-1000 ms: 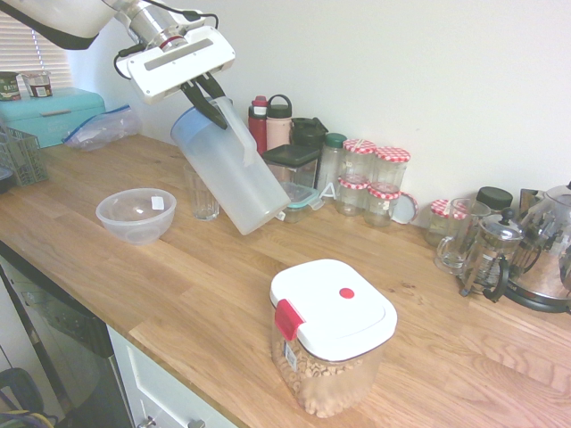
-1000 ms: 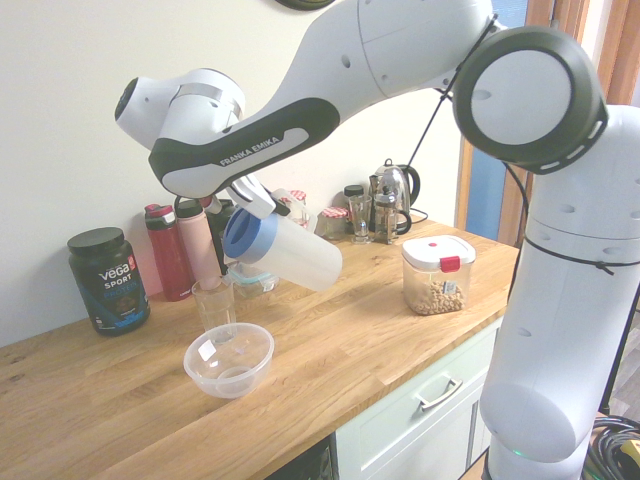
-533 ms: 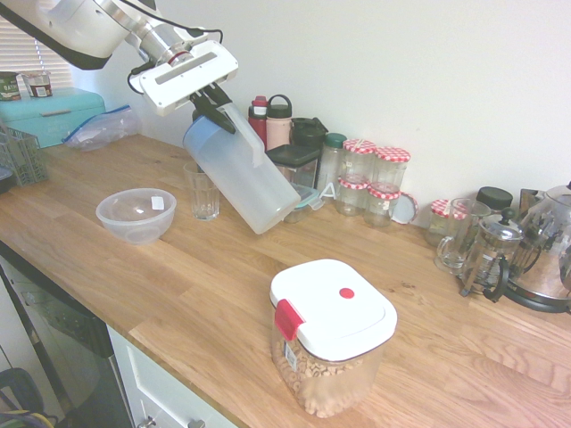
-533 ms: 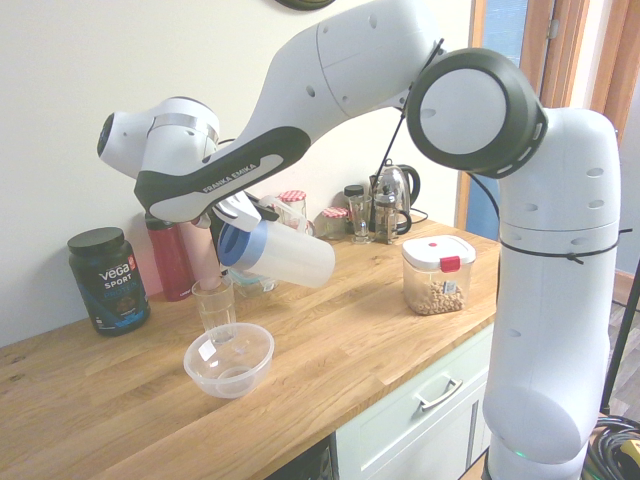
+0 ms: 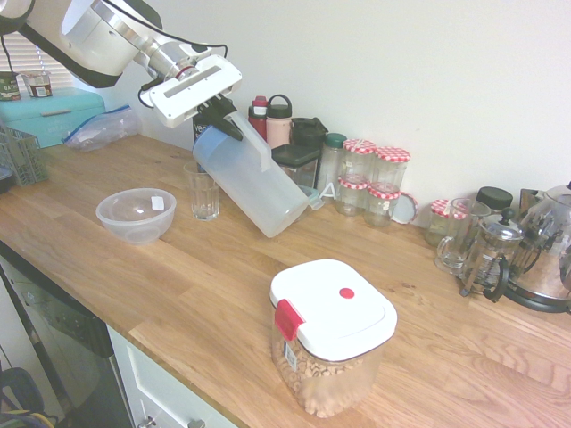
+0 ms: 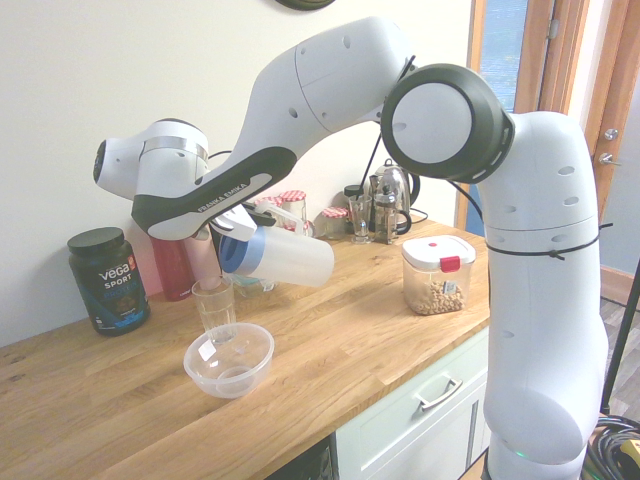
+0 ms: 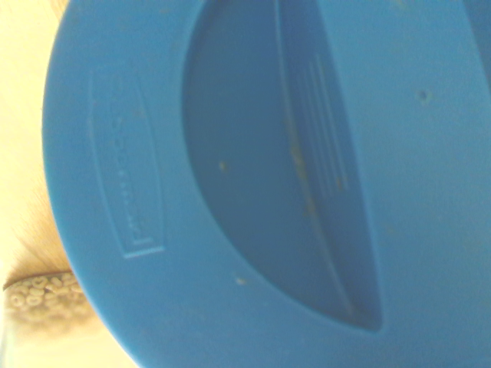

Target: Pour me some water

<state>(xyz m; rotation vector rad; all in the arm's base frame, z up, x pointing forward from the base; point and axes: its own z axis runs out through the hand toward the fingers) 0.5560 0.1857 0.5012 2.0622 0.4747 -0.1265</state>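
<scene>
The water is hardly visible to us; we know it by its frosted translucent pitcher (image 5: 252,183), which hangs in the air above the wooden counter (image 5: 178,267), tipped steeply so that its blue lid (image 6: 243,250) end is the higher one and its base points down away from a ribbed drinking glass (image 5: 202,191). In the second exterior view the lid end sits just above the rim of that glass. The gripper (image 5: 225,122) is clamped tight on the pitcher at its side handle, near the lid. We cannot tell whether any liquid is leaving the spout.

In the wrist view the blue lid fills nearly the whole picture; an embossed rectangular panel and fine raised lines show on it, but we cannot read them.

Just beside the glass stands a clear plastic bowl (image 5: 136,214) with a small white sticker. On the arm (image 6: 300,110) we read "FRANKA EMIKA". A black tub (image 6: 108,279) by the wall reads "Vega SPORT". Nearer the counter's front edge sits a clear canister (image 5: 330,337) with a white lid, a red dot and a red latch, holding pale round pieces. Along the wall we see jars with red-checked lids (image 5: 373,179), a red bottle (image 5: 258,120), a pink bottle (image 5: 278,121), a French press (image 5: 489,259) and a kettle (image 5: 549,259).
</scene>
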